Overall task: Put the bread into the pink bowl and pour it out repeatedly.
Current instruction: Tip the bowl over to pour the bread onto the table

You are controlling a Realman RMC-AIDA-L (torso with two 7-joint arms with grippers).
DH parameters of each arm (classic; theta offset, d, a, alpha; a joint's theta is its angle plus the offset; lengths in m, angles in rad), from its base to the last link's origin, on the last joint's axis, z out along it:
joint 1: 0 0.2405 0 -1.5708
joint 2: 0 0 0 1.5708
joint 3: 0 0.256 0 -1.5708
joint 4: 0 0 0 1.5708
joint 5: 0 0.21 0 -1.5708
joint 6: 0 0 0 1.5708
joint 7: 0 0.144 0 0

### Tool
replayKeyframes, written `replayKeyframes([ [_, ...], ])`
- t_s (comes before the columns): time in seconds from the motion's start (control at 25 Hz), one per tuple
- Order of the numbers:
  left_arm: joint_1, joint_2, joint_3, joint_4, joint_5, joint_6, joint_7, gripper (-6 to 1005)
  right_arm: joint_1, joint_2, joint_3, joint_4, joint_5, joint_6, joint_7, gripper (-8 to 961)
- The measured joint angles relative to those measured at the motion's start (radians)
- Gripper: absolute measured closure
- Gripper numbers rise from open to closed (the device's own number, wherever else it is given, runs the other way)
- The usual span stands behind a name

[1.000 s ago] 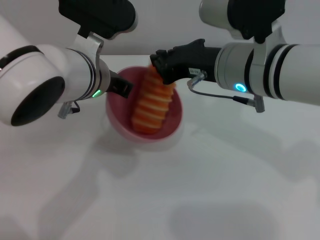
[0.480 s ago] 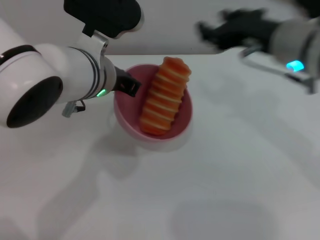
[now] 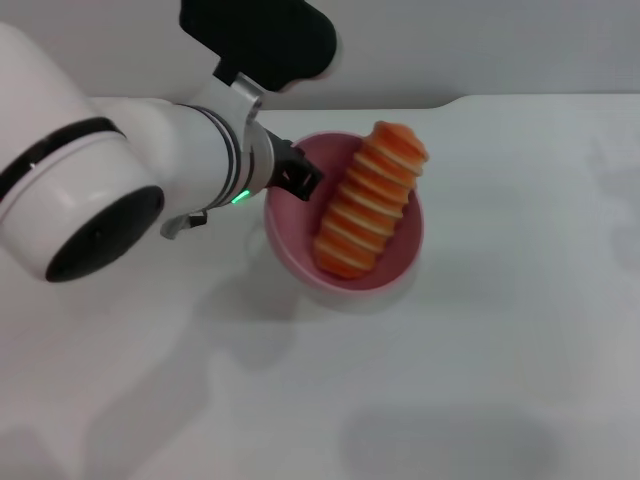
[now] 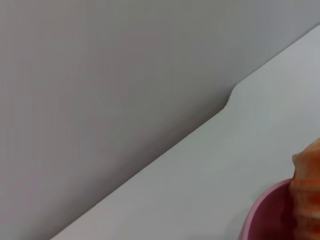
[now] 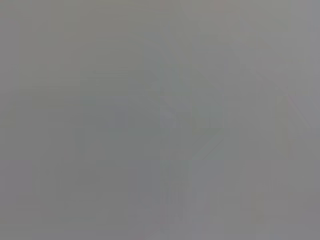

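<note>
The pink bowl [image 3: 395,268] is tilted toward me above the white table, with my left gripper [image 3: 300,180] shut on its left rim. The bread [image 3: 368,200], orange and cream with ridges, lies slanted inside the bowl, its upper end sticking out over the far right rim. In the left wrist view a piece of the pink bowl [image 4: 267,212] and the end of the bread [image 4: 307,195] show in one corner. My right gripper is out of view, and the right wrist view is only plain grey.
The white table [image 3: 500,380] spreads in front of and to the right of the bowl. Its back edge [image 3: 520,100] meets a grey wall, with a small notch in the edge.
The right gripper let go of the bread and withdrew to the right, out of the head view. The left arm carried the bowl with the bread to the right.
</note>
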Motion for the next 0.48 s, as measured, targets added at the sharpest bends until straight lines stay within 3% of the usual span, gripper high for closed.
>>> replayKeyframes([
  [0.28, 0.004, -0.001, 0.039, -0.002, 0.061, 0.05, 0.02, 952, -0.006, -0.003, -0.036, 0.085, 0.007, -0.069, 0.003, 301],
  [0.48, -0.001, -0.003, 0.114, -0.026, 0.121, 0.159, 0.046, 951, 0.0, -0.005, -0.062, 0.118, 0.024, -0.074, 0.009, 301],
])
